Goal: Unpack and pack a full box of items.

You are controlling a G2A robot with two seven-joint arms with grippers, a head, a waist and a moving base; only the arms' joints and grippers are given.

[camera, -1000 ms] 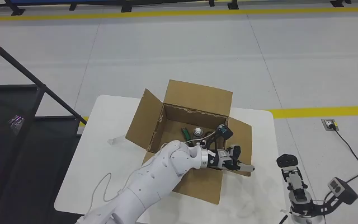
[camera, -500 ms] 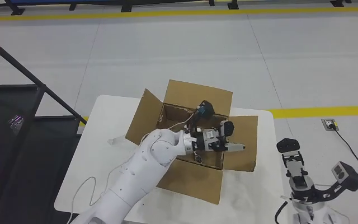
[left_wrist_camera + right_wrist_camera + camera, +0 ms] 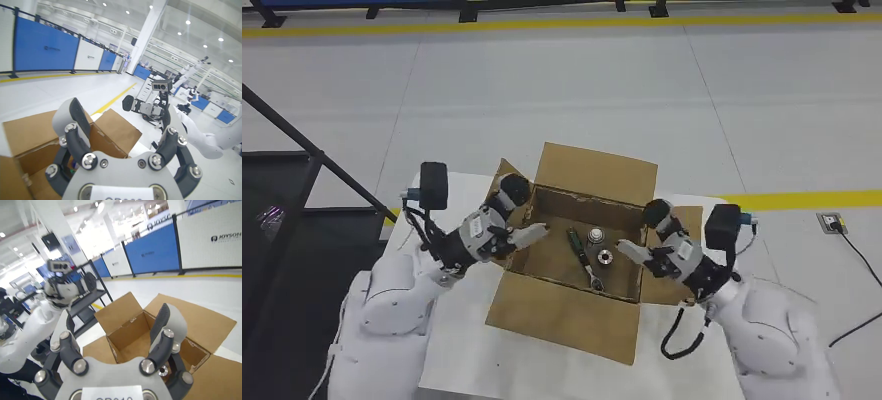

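Cardboard box (image 3: 562,315) open, flaps splayed; inside it a wrench (image 3: 582,262), small can (image 3: 595,236) and round metal piece (image 3: 604,257), so the unpacking step looks to be in hand. Left gripper (image 3: 522,212) and right gripper (image 3: 642,232) hang spread and empty over opposite box rims; next, one must dip in and pinch an item. White table (image 3: 467,345) under the box; pale floor with yellow line (image 3: 802,198) beyond.

The box (image 3: 572,315) was plain brown cardboard on a white tabletop (image 3: 657,372). Inside lay a green-handled tool (image 3: 572,240) and a silver can (image 3: 595,236). The left gripper (image 3: 522,212) and right gripper (image 3: 642,232) were white and grey with black pads (image 3: 80,117). A yellow stripe (image 3: 802,200) crossed the pale floor (image 3: 542,80).
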